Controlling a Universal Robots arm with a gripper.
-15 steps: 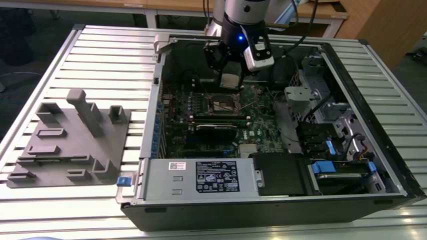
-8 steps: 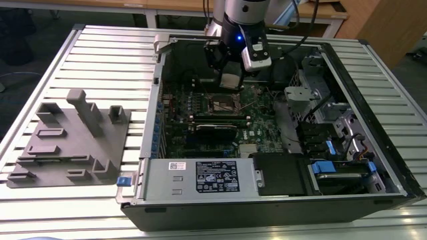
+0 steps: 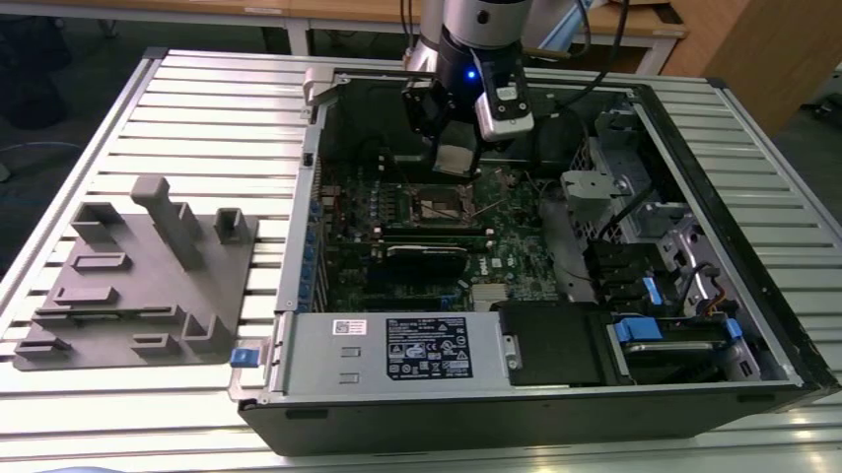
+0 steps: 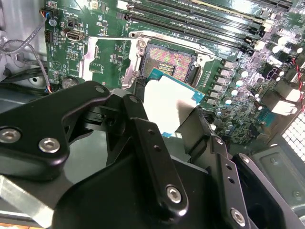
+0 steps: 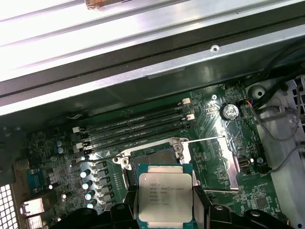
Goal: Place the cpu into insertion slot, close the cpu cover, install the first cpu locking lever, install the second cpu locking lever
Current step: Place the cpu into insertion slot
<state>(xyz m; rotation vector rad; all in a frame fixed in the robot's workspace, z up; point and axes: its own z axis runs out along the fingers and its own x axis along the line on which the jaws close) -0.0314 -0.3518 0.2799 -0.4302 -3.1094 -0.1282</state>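
The claw (image 5: 165, 210) pinches the cpu (image 5: 164, 191) by two opposite edges, metal top up and level, hanging just above and apart from the open insertion slot (image 5: 152, 157), judged almost straight beneath it.

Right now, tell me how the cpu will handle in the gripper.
The cpu looks thin, flat and rigid, so it probably won't flex. Pinched by its edges in the gripper, it could slip if the grip eases. Small as it is, it is likely light.
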